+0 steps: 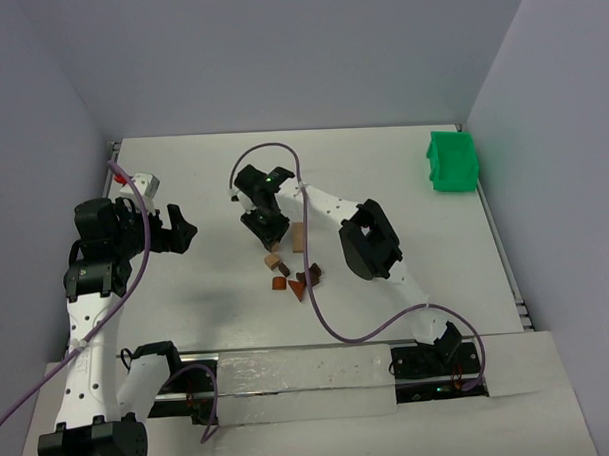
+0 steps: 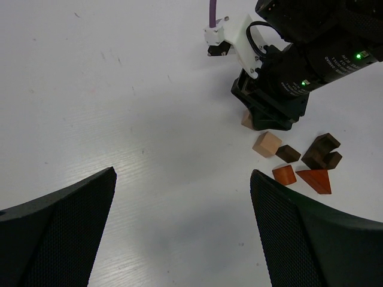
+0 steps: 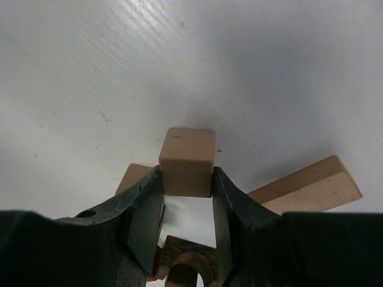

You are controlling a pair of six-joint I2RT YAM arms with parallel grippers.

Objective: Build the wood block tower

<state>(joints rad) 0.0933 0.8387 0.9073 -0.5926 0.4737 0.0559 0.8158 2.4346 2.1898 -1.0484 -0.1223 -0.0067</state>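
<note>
My right gripper (image 3: 187, 179) is shut on a light tan cube (image 3: 187, 160), held low over the white table; in the top view it (image 1: 265, 227) is just behind the wood blocks. A light tan bar (image 3: 311, 185) lies to its right and a dark brown arch block (image 3: 190, 263) shows between the fingers. In the left wrist view a tan cube (image 2: 266, 144), a small dark brown block (image 2: 288, 153), a dark arch piece (image 2: 322, 151), a reddish-brown block (image 2: 284, 174) and a wedge (image 2: 315, 180) lie loose. No stacked tower shows. My left gripper (image 2: 182, 221) is open and empty, left of the blocks.
A green bin (image 1: 452, 161) stands at the back right corner. A small red object (image 1: 143, 181) lies at the back left. Walls close the table on the left, back and right. A purple cable (image 1: 307, 288) loops over the blocks.
</note>
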